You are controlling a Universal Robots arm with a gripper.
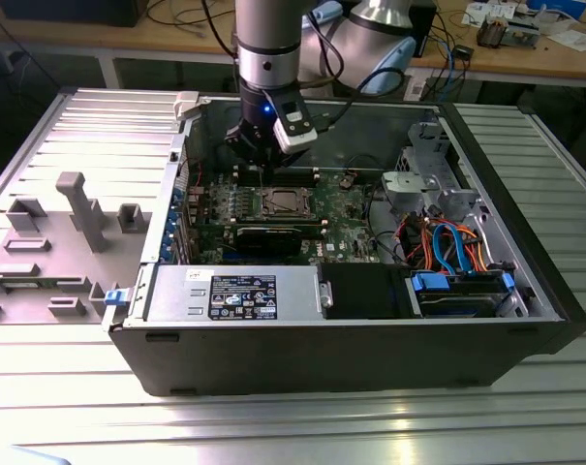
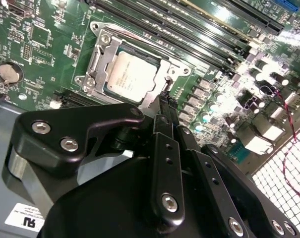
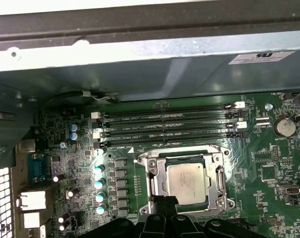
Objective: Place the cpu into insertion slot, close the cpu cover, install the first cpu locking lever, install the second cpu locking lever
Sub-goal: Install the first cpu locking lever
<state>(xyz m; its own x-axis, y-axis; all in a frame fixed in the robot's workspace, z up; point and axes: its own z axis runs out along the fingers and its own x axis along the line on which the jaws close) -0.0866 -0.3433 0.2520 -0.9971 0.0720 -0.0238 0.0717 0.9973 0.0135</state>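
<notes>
Silver-grey, the cpu [image 2: 131, 77] lies in the insertion slot [image 2: 106, 89] under the cpu cover [image 2: 102, 54]. Our pincer [image 2: 164, 100], tips pinched together and visibly empty, hovers beside the cover; a slip could gouge the green circuit board [image 2: 50, 44].

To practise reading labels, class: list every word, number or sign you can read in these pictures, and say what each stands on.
Black label on the grey power box: print too small to read.
White sticker on the case wall: too blurred to read.
White lettering on the green circuit board: too small to read.
Top of the cpu: faint marks, unreadable.
</notes>
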